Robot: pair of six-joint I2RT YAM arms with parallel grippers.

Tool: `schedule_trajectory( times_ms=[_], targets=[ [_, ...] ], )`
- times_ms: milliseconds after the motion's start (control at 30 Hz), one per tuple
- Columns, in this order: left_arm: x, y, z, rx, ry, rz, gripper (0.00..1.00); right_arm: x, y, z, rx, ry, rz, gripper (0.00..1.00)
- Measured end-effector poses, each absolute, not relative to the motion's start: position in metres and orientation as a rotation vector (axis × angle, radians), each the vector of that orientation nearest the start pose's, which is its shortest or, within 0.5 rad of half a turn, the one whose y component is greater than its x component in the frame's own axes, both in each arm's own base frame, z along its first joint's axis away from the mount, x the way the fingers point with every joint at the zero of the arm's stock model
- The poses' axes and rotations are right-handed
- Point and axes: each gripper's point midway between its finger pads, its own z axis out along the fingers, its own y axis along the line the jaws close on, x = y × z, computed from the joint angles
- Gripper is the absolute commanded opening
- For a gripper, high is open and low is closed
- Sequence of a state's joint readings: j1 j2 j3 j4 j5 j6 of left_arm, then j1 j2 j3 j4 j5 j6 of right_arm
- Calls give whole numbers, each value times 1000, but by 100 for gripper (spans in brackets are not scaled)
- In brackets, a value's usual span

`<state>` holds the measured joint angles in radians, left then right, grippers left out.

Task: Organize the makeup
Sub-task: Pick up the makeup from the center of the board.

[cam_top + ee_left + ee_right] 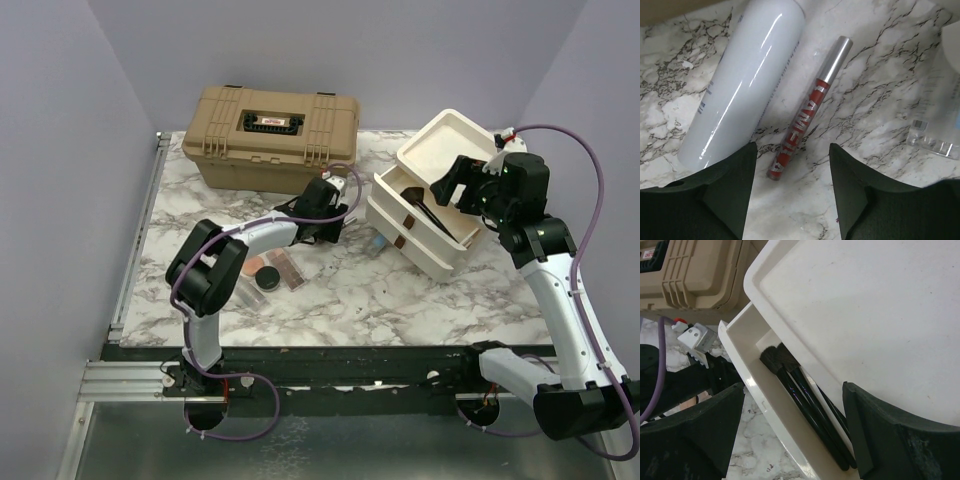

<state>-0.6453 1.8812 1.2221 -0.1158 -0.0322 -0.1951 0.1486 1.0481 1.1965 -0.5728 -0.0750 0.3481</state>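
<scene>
In the left wrist view a pale silvery-lavender tube (pixel 742 80) lies on the marble beside a red lip gloss (pixel 805 112) with a silver cap. My left gripper (pixel 792 149) is open and empty just above the gloss's lower end, its left finger next to the tube. In the top view it hovers in front of the tan case (pixel 322 222). Thin black brushes (pixel 802 397) lie in the open upper drawer of the white box (pixel 747 375). My right gripper (pixel 792 386) is open and empty over them, and shows above the box in the top view (pixel 452 185). A clear container with a light-blue part (pixel 378 242) lies by the box.
The big tan latched case (pixel 272 137) stands at the back. The white box (pixel 385 215) has a shallow tray (pixel 450 140) as its top. A round compact (pixel 268 277) and a brown palette (pixel 290 268) lie near my left arm. A clear container (pixel 940 100) is at right.
</scene>
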Motion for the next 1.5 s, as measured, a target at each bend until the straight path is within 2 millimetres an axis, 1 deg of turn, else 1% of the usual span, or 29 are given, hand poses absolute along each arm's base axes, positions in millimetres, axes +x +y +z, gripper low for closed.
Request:
schedule_trajectory(
  times_ms=[100, 433, 533, 633, 767, 900, 1033, 1200, 1367, 1400, 1467, 1500],
  targets=[
    [380, -288, 48, 531, 2357, -357, 59, 324, 76, 300, 150, 2011, 393, 86],
    [379, -289, 42, 555, 2374, -354, 49, 324, 76, 298, 150, 2015, 394, 86],
    [378, -289, 37, 558, 2384, -352, 44, 324, 77, 298, 150, 2015, 395, 86],
    [376, -288, 32, 561, 2396, -347, 41, 324, 78, 297, 147, 2018, 400, 85],
    [374, -286, 28, 561, 2406, -344, 30, 324, 78, 296, 144, 2021, 404, 86],
    [374, -286, 26, 558, 2401, -344, 14, 324, 79, 296, 142, 2022, 408, 86],
    [370, -287, 25, 566, 2381, -352, 6, 324, 80, 296, 142, 2022, 414, 86],
    [348, -289, 26, 574, 2368, -359, 2, 323, 82, 295, 145, 2027, 427, 85],
    [316, -287, 26, 558, 2373, -399, 0, 322, 85, 295, 144, 2030, 451, 85],
    [309, -284, 26, 559, 2377, -402, 0, 322, 85, 295, 144, 2030, 454, 85],
    [300, -281, 30, 554, 2373, -417, 0, 322, 86, 295, 143, 2031, 457, 85],
    [295, -279, 35, 555, 2363, -427, 0, 322, 86, 295, 145, 2031, 460, 86]
  ],
)
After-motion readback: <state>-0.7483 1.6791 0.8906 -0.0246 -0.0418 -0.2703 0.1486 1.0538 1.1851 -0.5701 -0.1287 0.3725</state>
